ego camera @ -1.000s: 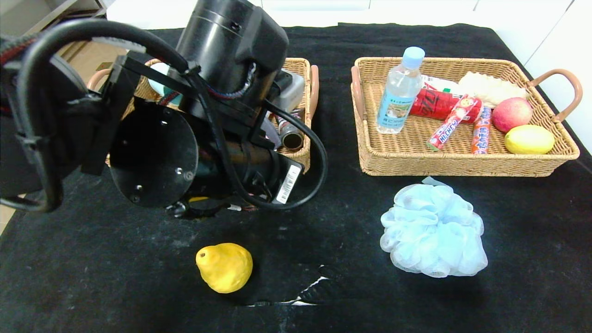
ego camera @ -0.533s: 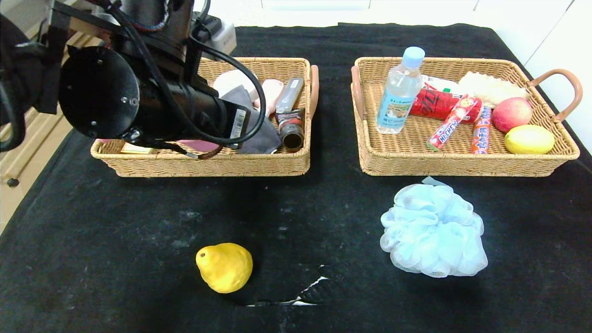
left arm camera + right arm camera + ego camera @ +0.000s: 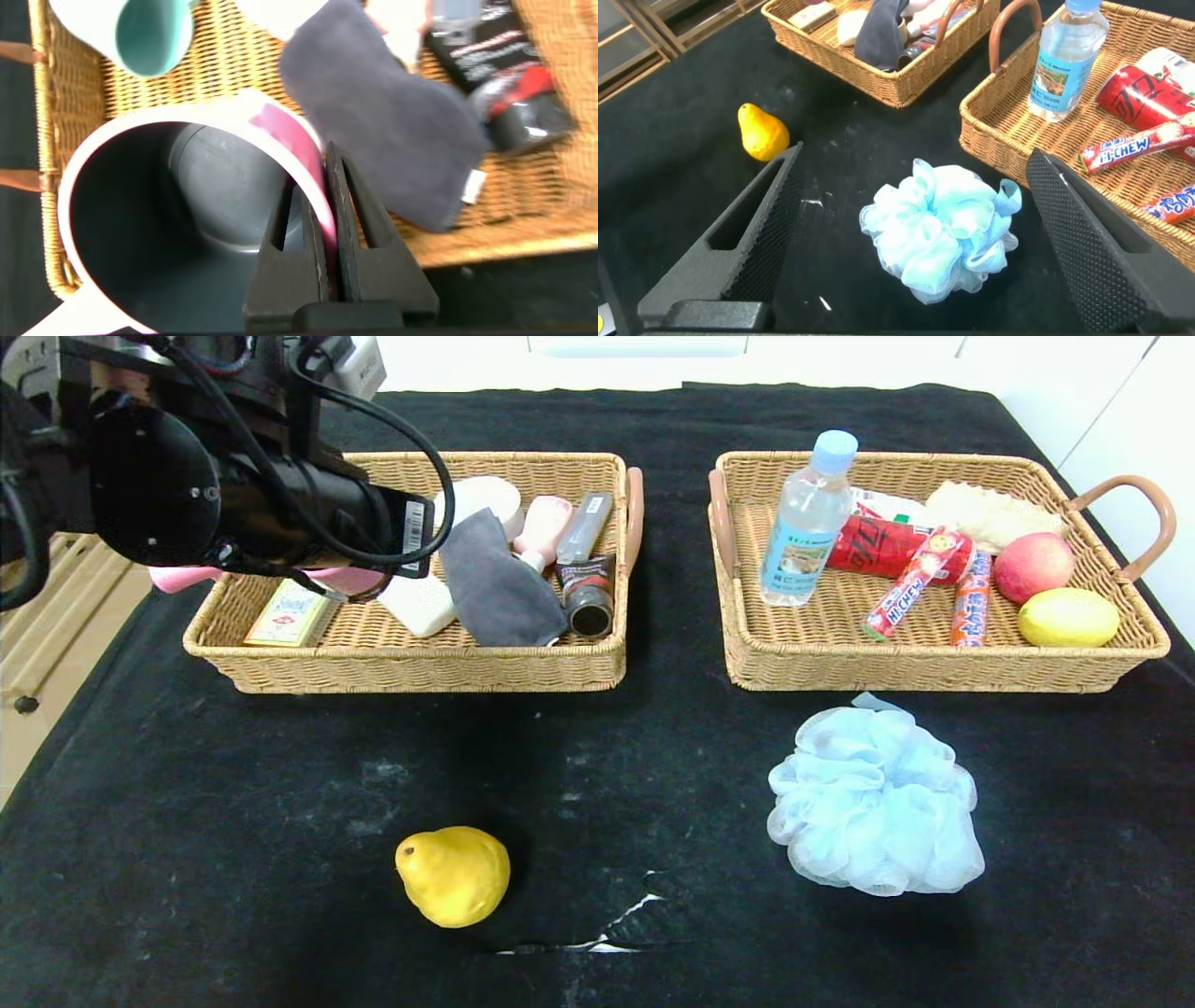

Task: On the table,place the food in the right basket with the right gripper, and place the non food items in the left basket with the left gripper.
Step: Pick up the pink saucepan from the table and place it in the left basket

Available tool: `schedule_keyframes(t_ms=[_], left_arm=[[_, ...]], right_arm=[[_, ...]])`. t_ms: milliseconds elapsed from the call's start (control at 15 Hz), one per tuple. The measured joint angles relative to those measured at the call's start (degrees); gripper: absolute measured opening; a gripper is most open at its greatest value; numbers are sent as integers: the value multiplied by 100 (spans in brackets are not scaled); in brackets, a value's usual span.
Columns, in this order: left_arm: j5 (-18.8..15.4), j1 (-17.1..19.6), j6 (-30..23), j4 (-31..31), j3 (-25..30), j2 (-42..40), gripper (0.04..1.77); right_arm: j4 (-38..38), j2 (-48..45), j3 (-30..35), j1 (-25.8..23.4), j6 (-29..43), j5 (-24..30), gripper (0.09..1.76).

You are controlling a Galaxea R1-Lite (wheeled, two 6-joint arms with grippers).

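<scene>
My left gripper (image 3: 313,173) is shut on the rim of the pink pot (image 3: 140,224), one finger inside its dark bowl and one outside. It holds the pot over the left basket (image 3: 420,670); bits of pink show under the arm (image 3: 347,581). The white soap bar (image 3: 418,604) lies in that basket. The yellow pear (image 3: 455,875) and the pale blue puff (image 3: 875,800) lie on the black table. My right gripper (image 3: 915,149) is open above the puff (image 3: 941,229). The bottle (image 3: 805,523) and the sausage stick (image 3: 971,600) are in the right basket (image 3: 934,672).
The left basket also holds a grey cloth (image 3: 495,588), a teal cup (image 3: 149,33), tubes and a small card. The right basket also holds an apple (image 3: 1032,567), a lemon (image 3: 1067,617), a red can and candy. A white tear (image 3: 607,933) marks the cloth near the front.
My left arm has swung back and to the left, from in front of the left basket to over its far left end, carrying the pink pot. Pear and puff have not moved.
</scene>
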Motion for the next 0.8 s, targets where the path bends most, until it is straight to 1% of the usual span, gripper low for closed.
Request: schedule_keyframes(t_ms=[67,200,600,667,800], left_arm=[[-35,113,1,-15,21,30,18],[-116,202,-2,-23,41,94,18],[-121,227,1,-30,67,168,18],[-123,227,1,-111,72,194,18],[-115,246,72,-477,105,285,18]], right_arm=[[0,0,-2,0,2,2,171],[1,0,-2,-5,2,-1,171],[0,-6,-11,-9,0,-1,171],[0,-9,-11,-9,0,-1,171],[1,-9,-11,-9,2,-6,171]])
